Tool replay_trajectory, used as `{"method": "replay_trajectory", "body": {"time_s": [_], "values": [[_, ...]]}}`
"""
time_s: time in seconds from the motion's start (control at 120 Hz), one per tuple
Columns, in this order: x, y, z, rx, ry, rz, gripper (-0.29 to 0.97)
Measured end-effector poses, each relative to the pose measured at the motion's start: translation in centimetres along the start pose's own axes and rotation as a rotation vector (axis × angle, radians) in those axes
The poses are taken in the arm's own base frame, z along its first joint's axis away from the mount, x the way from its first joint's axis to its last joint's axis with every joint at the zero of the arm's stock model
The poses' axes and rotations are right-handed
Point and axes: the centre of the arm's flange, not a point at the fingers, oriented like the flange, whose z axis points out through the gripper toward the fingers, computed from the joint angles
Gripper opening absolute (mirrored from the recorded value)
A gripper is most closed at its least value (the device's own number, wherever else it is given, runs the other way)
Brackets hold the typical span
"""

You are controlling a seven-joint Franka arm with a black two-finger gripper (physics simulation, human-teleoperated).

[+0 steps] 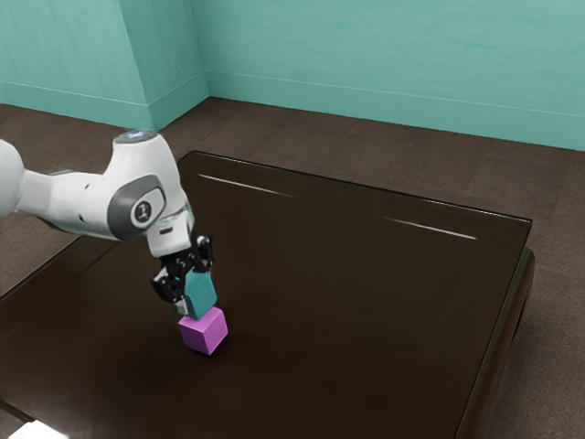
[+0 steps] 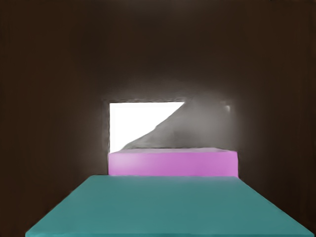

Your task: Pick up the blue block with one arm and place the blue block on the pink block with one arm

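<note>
the black two-finger gripper's (image 1: 188,289) fingers cover part of the small teal-blue cube (image 1: 206,294) between them, and whether it touches the pink cube (image 1: 205,331) under the fingertips cannot be told. in the wrist view the teal-blue cube runs off the edge.

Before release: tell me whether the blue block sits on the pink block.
Cannot tell contact: the blue block, tilted in the gripper, hangs right over the pink block.

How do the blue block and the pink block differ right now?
The blue block is gripped in the pincer, off the table; the pink block rests on the table. The blue block is tilted; the pink block lies flat. Both are cubes of similar size.
</note>
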Motion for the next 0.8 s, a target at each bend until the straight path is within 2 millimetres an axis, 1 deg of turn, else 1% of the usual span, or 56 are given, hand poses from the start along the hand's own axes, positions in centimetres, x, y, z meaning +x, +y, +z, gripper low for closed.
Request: {"method": "replay_trajectory", "body": {"time_s": [0.1,0.233,0.358,0.392,0.417,0.433,0.483,0.517,0.55,0.592,0.625,0.658,0.683,0.717,0.75,0.8], "values": [[0.1,0.5,0.3,-0.006,0.0,-0.001,0.31],[0.3,0.7,0.5,-0.012,0.002,0.0,0.48],[0.7,0.7,0.5,-0.014,0.004,0.005,0.57],[0.8,0.8,-0.2,-0.005,0.002,0.006,0.58],[1.0,0.9,-1.5,0.011,0.001,0.005,0.59],[1.1,1.1,-3.1,0.032,-0.001,0.004,0.6],[1.8,1.9,-8.1,0.089,-0.001,0.004,0.62],[2.6,1.6,-12.2,0.124,0.002,0.009,0.63],[3.3,0.6,-16.3,0.153,0.009,0.013,0.63],[4.0,-2.4,-21.6,0.186,0.005,0.015,0.64],[4.3,-3.9,-24.9,0.199,-0.003,-0.009,0.65],[4.1,-4.5,-27.8,0.206,-0.012,-0.061,0.65],[3.6,-4.5,-29.5,0.202,-0.022,-0.116,0.66],[2.5,-4.4,-30.7,0.185,-0.035,-0.202,0.66],[1.2,-4.1,-31.3,0.164,-0.047,-0.291,0.66],[-0.9,-3.6,-31.6,0.13,-0.063,-0.424,0.67]]}}
